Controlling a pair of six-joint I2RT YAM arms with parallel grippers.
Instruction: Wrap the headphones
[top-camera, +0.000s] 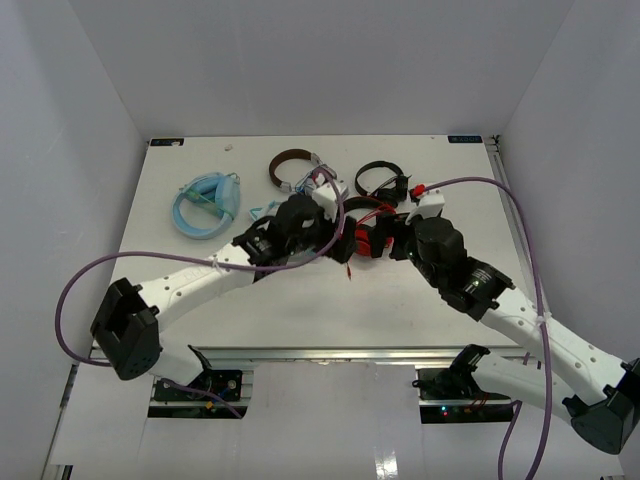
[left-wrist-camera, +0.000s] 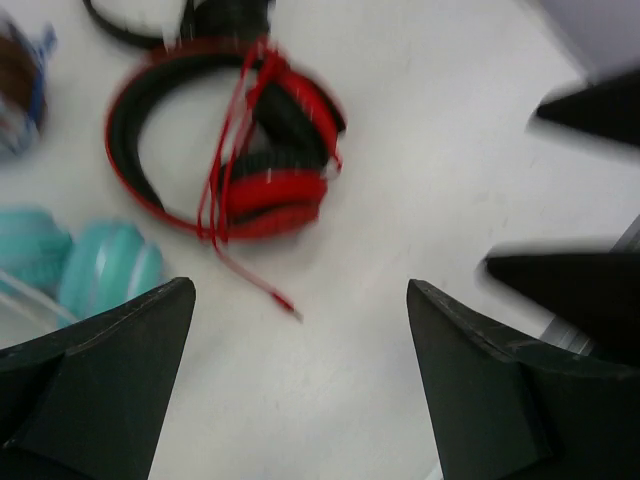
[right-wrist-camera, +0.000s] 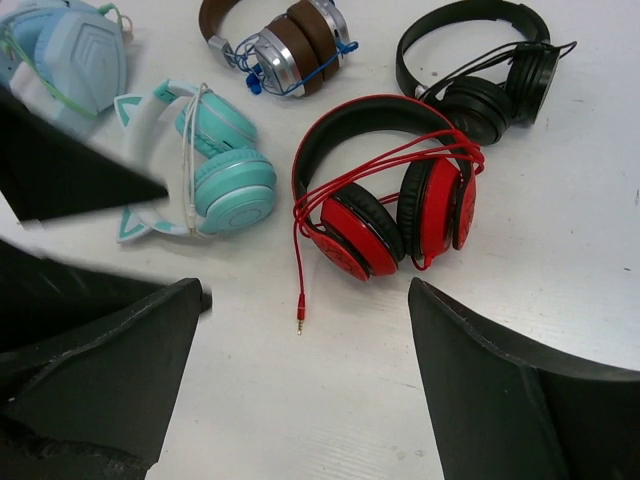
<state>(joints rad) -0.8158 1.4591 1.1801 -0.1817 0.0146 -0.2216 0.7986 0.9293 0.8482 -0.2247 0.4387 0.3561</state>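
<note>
Right wrist view gives the cleanest look: the headphones (right-wrist-camera: 385, 190) lie flat near the middle of the worktop, with the black headphones (right-wrist-camera: 480, 70) and the brown-banded silver headphones (right-wrist-camera: 285, 35) between them and the far edge, and the teal cat-ear set (right-wrist-camera: 215, 170) just beside them toward the left edge. The red cable (right-wrist-camera: 380, 165) already crosses band and cups in several turns, but its plug end (right-wrist-camera: 299, 318) trails loose on the table (right-wrist-camera: 560, 250) toward the near edge. Both hands are spread wide and empty: the right gripper (right-wrist-camera: 305, 290) hangs above that loose tail, and the left gripper (left-wrist-camera: 298, 292) faces the set from the other side, though its picture is blurred. My read is that the tail is what's left. Pinch it close to the plug, let the other arm pin an ear cup so the set doesn't skid, keep the line taut, and tuck it under the existing turns without dragging them off.
</note>
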